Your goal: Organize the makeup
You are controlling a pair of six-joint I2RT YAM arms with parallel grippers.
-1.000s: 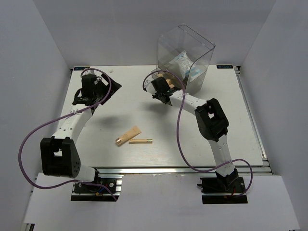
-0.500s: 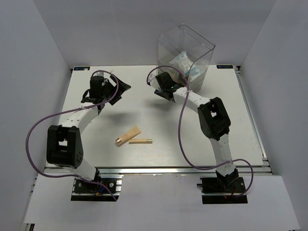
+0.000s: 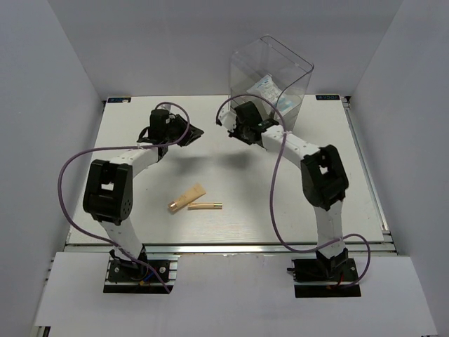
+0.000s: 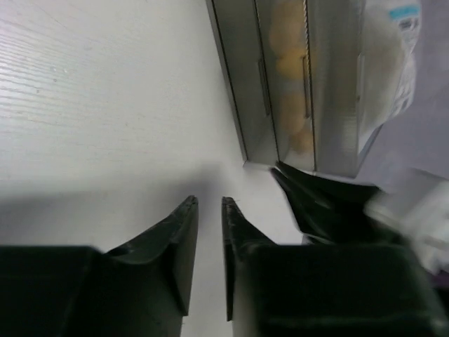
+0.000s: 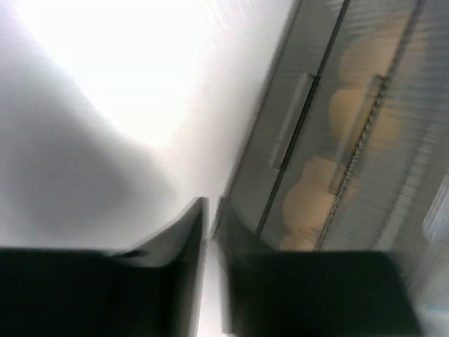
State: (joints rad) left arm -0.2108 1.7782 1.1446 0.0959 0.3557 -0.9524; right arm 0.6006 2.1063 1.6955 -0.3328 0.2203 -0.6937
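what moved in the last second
The left gripper swung right toward the box; the right gripper edged closer to the box front. No grasp or release shows. The tube, stick and box stayed put.

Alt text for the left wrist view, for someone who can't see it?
The left tool, jaws narrowly apart and empty, points across the white table toward the clear drawer box. Peach sponges show through its drawers, a white blue-printed packet farther right, and the right tool sits at the box's base.
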